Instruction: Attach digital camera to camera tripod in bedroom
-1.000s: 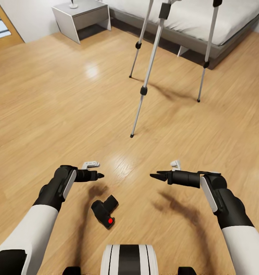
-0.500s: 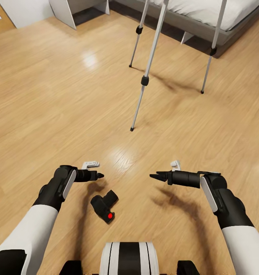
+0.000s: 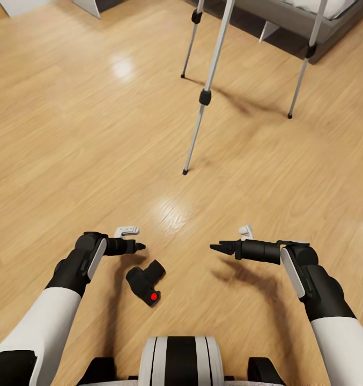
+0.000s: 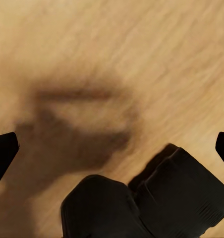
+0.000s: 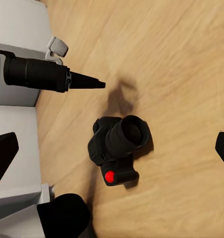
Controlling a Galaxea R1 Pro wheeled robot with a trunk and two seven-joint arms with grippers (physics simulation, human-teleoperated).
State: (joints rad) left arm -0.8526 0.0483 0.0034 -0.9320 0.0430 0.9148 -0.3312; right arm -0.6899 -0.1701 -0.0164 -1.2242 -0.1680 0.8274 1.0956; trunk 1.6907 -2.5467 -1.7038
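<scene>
light wood floor [image 3: 68, 134] fills the bedroom scene, glossy with a bright reflection near the middle. the digital camera [image 3: 145, 282] lies on it in the lower centre of the head view, red button up, just in front of the robot's base and well short of the camera tripod [image 3: 205, 96], whose silver legs stand in the upper part of the frame before the grey bed [image 3: 304, 16]. the left gripper [image 3: 140, 247] hovers just above and to the left of the digital camera, not touching it; in the left wrist view its jaws are spread wide, with the black body between and below them. the right gripper [image 3: 212, 246] hangs at centre right, apart from it, jaws likewise spread in the right wrist view.

over the last second the whole head view has slid: the tripod and bed have drifted toward the top edge and the camera slightly upward, while both arms keep their pose. that reads as the torso bending down, not objects moving. it likely means the pick-up is being lined up; nothing is grasped yet.
</scene>
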